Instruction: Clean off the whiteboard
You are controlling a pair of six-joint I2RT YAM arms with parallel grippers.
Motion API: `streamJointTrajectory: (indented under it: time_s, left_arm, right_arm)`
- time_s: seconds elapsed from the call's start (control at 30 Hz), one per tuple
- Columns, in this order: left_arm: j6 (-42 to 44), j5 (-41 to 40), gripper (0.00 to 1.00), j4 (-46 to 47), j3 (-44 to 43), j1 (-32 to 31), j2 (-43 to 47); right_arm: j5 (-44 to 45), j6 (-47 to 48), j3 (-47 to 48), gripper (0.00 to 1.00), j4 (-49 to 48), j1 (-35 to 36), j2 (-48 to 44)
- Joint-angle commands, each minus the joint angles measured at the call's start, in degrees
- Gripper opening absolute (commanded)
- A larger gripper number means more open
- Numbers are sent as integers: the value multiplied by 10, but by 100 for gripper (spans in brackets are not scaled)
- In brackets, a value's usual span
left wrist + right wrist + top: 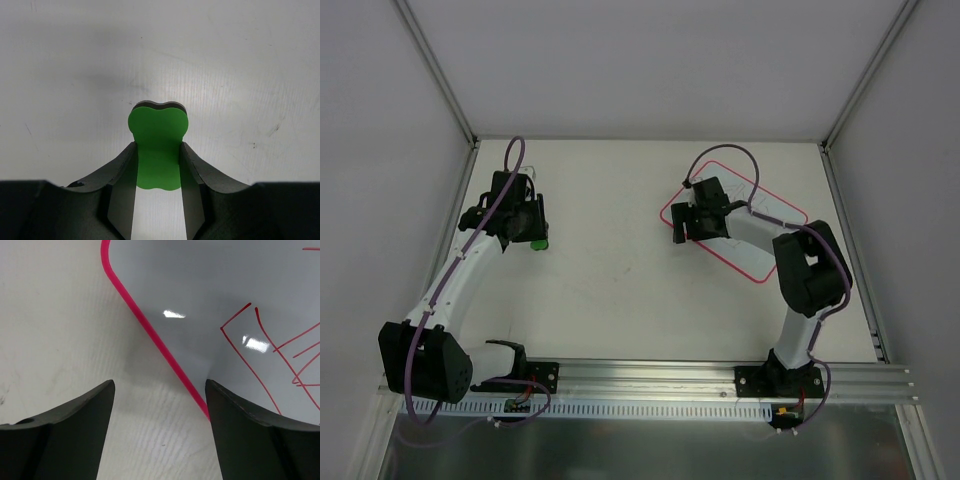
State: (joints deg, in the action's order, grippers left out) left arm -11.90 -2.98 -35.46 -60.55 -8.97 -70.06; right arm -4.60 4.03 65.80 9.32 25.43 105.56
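Whiteboard [200, 285]: cut off by the top and right edges in the right wrist view; overhead, the right arm [765, 232] covers its middle.
Green block [159, 132]: overhead, mostly hidden under the left jaws.

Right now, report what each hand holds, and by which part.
The left hand grips the green eraser by the sides of its near half. The right hand holds nothing; it is open over the whiteboard's red edge.
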Motion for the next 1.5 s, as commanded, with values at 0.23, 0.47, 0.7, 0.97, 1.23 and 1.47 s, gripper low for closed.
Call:
streamJointTrajectory:
  time_s: [0.23,0.47,0.7,0.97,1.23,1.47]
  left_arm:
    - [11,5,22,0,5,-2,15]
    - [11,9,22,0,5,-2,16]
    - [13,23,22,1,8,-3,19]
    - [18,28,22,1,9,-10,16]
    - [39,61,22,1,11,-45,5]
    - [43,62,21,0,13,-56,0]
  right_arm:
    - [-71,-62,-39,60,17,142,8]
    - [-102,-93,-32,54,33,238,-7]
    - [-65,-68,2,51,47,275,-37]
    - [33,-35,16,57,89,199,-154]
    - [61,-106,-118,54,89,-82,-222]
    - [7,-77,-90,50,88,-151,-146]
